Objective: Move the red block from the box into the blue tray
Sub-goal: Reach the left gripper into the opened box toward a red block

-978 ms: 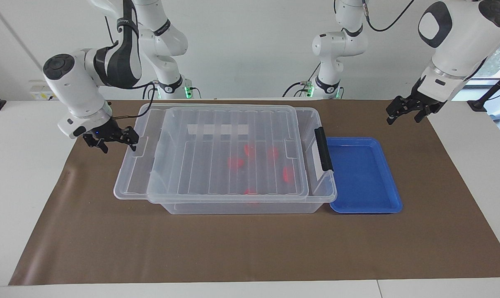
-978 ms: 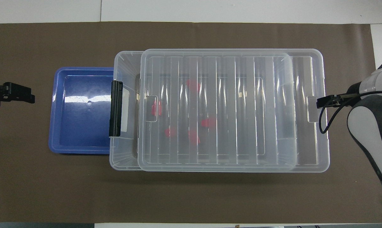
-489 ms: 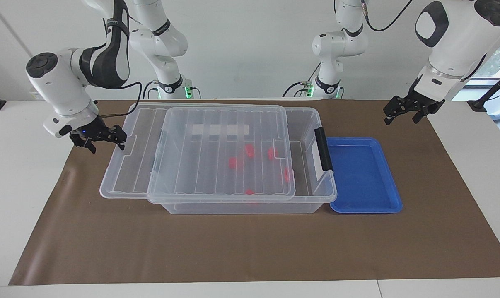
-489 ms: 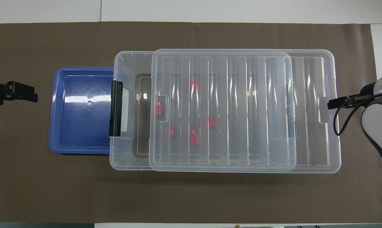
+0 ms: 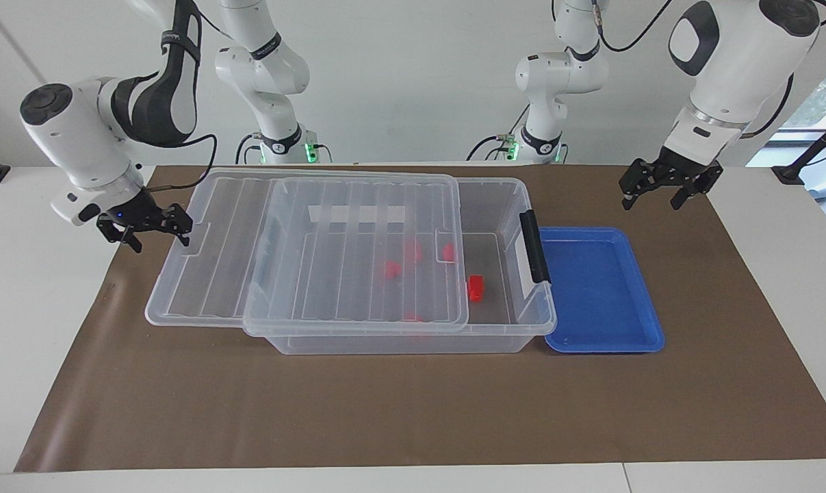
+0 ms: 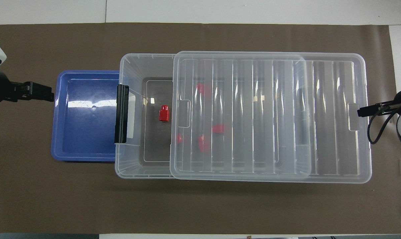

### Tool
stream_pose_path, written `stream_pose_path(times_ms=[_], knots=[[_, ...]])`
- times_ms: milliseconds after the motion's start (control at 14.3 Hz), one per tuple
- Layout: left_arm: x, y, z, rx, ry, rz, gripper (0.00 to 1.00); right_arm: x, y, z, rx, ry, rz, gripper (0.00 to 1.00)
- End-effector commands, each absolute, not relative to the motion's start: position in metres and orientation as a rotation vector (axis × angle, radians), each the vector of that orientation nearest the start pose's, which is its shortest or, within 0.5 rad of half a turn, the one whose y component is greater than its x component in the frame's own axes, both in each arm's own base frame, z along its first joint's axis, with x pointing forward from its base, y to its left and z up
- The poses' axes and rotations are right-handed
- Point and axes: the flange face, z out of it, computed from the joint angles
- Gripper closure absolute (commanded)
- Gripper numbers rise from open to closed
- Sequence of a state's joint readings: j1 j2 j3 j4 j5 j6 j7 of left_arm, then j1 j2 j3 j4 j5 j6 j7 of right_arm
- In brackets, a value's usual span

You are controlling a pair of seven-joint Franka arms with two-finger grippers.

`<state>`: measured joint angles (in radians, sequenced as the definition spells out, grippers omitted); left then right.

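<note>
One red block (image 5: 475,288) (image 6: 163,113) lies uncovered on the floor of the box (image 5: 522,327) (image 6: 130,166), in the open strip at the end toward the left arm, near the black latch (image 5: 534,246) (image 6: 121,113). Four further red blocks (image 5: 389,268) (image 6: 203,144) (seen only through the ribbed plastic) lie on the box floor under the lid. The clear lid (image 5: 248,274) (image 6: 326,116) rests on the box rim, set off toward the right arm's end of the table, so that its end overhangs the box there and the latch end of the box stands exposed. The blue tray (image 5: 649,329) (image 6: 59,132) sits on the brown mat (image 5: 413,411) (image 6: 200,205) just beside the latch end of the box, its rim tucked partly under the box's rim; nothing lies in it. The right gripper (image 5: 151,229) (image 6: 361,112) is at the tab on the overhanging end of the lid, one finger reaching the lid's edge; its jaws stand apart, and they do not clasp the tab. The left gripper (image 5: 652,195) (image 6: 42,97) hangs over the mat near the tray's outer edge, jaws spread wide and holding nothing.
</note>
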<state>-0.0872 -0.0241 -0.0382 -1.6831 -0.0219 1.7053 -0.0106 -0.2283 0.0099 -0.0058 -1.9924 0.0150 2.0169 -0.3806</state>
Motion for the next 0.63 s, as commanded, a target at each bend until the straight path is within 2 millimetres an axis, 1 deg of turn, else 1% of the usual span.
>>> stream_pose_path(times_ms=[0, 140, 210, 349, 559], knots=[[0.548, -0.113, 0.59, -3.154, 0.258, -0.076, 0.0, 0.538, -0.146, 0.46, -3.131, -0.262, -0.059, 0.0], [0.538, -0.151, 0.585, -3.159, 0.224, -0.064, 0.0, 0.537, -0.154, 0.461, -3.131, -0.275, -0.063, 0.0], [0.534, -0.168, 0.586, -3.164, 0.212, -0.081, 0.0, 0.536, -0.157, 0.461, -3.131, -0.284, -0.063, 0.0], [0.526, -0.199, 0.583, -3.167, 0.217, -0.085, 0.0, 0.536, -0.163, 0.463, -3.132, -0.299, -0.07, 0.0], [0.514, -0.243, 0.567, -3.192, 0.126, -0.148, 0.0, 0.535, -0.166, 0.463, -3.13, -0.3, -0.071, 0.0]])
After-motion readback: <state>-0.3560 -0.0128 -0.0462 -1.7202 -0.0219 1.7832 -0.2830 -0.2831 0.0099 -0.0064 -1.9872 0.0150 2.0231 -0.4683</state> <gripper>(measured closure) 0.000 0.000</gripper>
